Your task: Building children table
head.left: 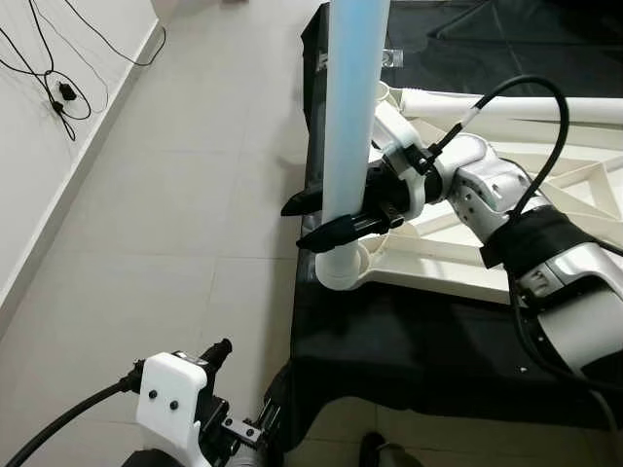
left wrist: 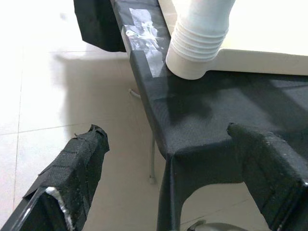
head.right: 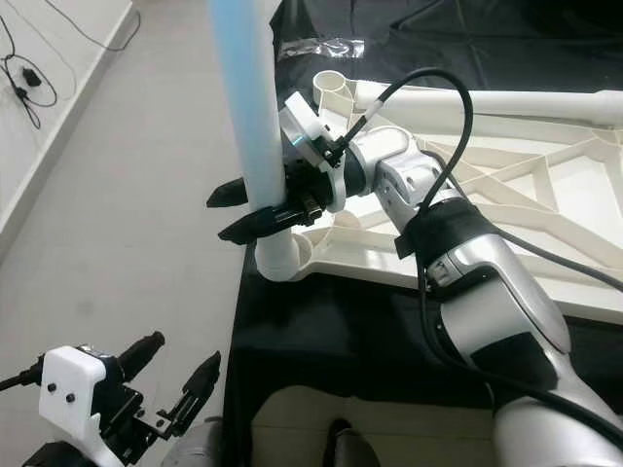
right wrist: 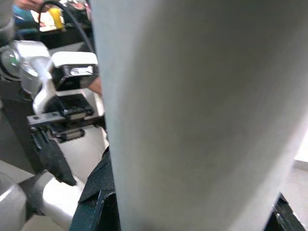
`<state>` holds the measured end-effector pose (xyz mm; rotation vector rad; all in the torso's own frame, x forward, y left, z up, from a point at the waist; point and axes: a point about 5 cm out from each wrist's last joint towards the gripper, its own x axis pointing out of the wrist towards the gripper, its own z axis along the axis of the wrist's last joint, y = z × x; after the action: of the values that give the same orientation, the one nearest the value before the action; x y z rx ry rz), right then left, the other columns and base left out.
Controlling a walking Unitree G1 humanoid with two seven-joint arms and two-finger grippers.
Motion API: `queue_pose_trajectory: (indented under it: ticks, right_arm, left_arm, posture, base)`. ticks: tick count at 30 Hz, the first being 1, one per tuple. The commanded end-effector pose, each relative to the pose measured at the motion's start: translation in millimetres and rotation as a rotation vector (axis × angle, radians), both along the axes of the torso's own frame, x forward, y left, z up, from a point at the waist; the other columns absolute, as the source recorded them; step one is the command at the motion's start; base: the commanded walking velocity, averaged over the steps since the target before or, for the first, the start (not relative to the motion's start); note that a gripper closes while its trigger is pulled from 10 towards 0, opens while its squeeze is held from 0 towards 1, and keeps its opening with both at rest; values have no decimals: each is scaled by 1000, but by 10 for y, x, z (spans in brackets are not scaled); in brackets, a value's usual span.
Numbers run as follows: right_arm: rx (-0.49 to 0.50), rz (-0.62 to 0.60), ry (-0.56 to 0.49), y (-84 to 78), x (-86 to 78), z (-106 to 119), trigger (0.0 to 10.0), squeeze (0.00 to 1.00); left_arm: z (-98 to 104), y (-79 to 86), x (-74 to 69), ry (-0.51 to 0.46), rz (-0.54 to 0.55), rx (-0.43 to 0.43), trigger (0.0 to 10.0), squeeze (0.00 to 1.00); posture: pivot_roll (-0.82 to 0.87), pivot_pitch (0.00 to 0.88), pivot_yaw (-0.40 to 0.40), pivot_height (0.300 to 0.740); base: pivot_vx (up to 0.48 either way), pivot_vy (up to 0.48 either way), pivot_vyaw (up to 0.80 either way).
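Right end effector clamps the upright table leg, its long axis vertical above the tabletop's corner socket; left end effector idles open.

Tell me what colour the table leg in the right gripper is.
Pale blue table leg, white at its threaded base; clearest in the left eye view, right gripper holding it.

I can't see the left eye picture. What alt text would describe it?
The right gripper clasps an upright pale blue table leg, its foot held just over a corner socket of a white tabletop frame lying on black cloth. The left gripper waits low over the tiled floor.
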<state>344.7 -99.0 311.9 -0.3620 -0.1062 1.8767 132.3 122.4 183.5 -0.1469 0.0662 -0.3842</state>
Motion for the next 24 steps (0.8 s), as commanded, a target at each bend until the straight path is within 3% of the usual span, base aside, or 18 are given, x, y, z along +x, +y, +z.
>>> queue_pose_trajectory:
  ticks: [1,11,24]
  right_arm:
    - [-32,-6,3,-18,15,-57,10000,0]
    - [10,-77,-14,-87,115,84,10000,0]
    - [-28,-33,21,-108,50,-80,10000,0]
  left_arm:
    - [-21,-6,-26,24,-8,5,10000,0]
    - [-21,0,-33,26,-6,10,10000,0]
    - [-9,26,-30,24,1,12,10000,0]
  posture:
    - [219,299,54,740]
    - [220,308,49,740]
    - [219,314,51,740]
  base:
    - [0,0,0]
    - [0,0,0]
    - [0,0,0]
